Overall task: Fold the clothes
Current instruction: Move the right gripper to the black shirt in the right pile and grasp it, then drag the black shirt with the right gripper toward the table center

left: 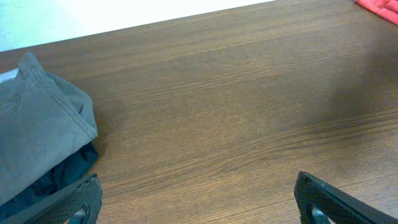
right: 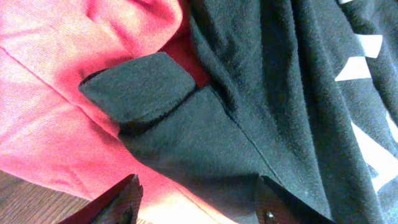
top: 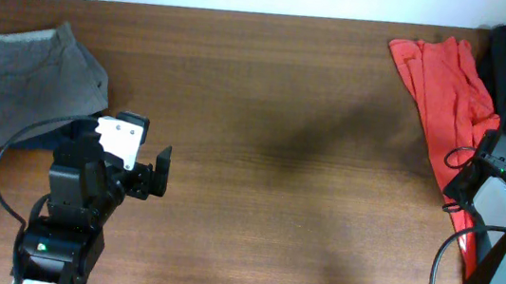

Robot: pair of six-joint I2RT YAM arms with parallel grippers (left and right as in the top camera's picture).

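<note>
Legible text, brands, numbers, signs: none for you to log.

- Black garment (right: 292,106), right wrist view: white printed shapes (right: 367,50) run along its right side and are cut off by the frame edge. You cannot read them as letters or figures.
- Grey garment (left: 37,137), left wrist view: a pale tab (left: 6,76) sits at its upper left edge. It is too small and too cropped for you to make out any writing.
</note>
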